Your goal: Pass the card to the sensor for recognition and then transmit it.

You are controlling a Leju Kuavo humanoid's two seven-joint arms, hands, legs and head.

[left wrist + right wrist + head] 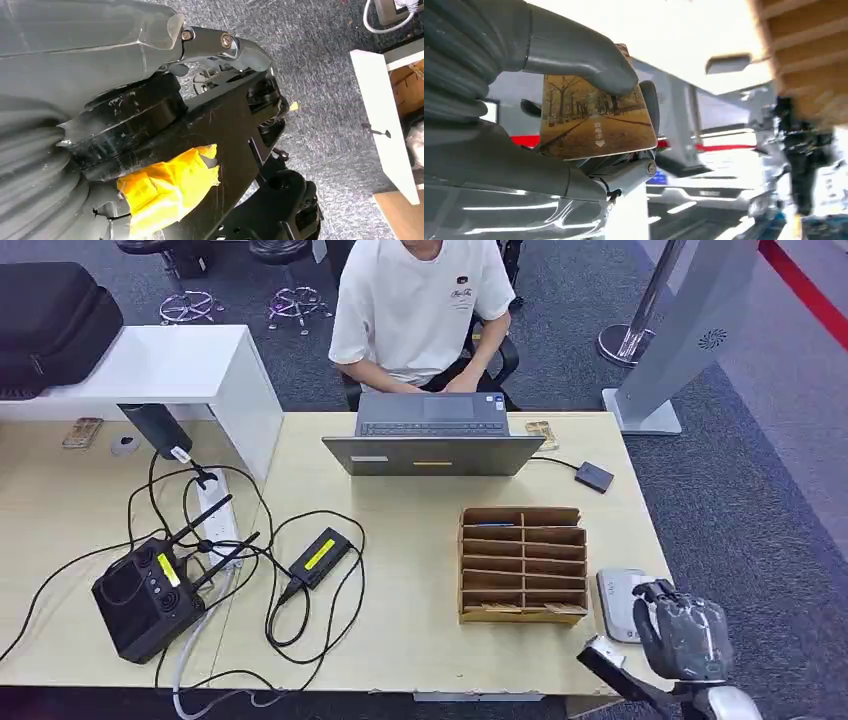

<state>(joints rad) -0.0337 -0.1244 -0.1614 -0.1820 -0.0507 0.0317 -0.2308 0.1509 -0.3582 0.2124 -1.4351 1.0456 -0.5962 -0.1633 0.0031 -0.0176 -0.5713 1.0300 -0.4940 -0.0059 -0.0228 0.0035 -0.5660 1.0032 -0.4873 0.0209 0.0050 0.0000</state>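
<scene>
The right hand (524, 130) is pinching the card (596, 122) by one edge, thumb on top. The sensor (622, 592) is lying just beside the fingers, so a thin grip could be letting the card slip or tilt off it.

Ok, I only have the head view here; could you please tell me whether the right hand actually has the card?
Observer: Yes. In the right wrist view, the right hand pinches the card between its thumb and its fingers.
Operator: Thank you. Which face of it shows?
Observer: The printed face, a sepia picture of a tree-lined road, is turned toward the wrist camera.
Operator: And where is the left hand?
Observer: The left wrist view shows the left hand hanging over grey carpet. I cannot tell whether its fingers are closed.
</scene>
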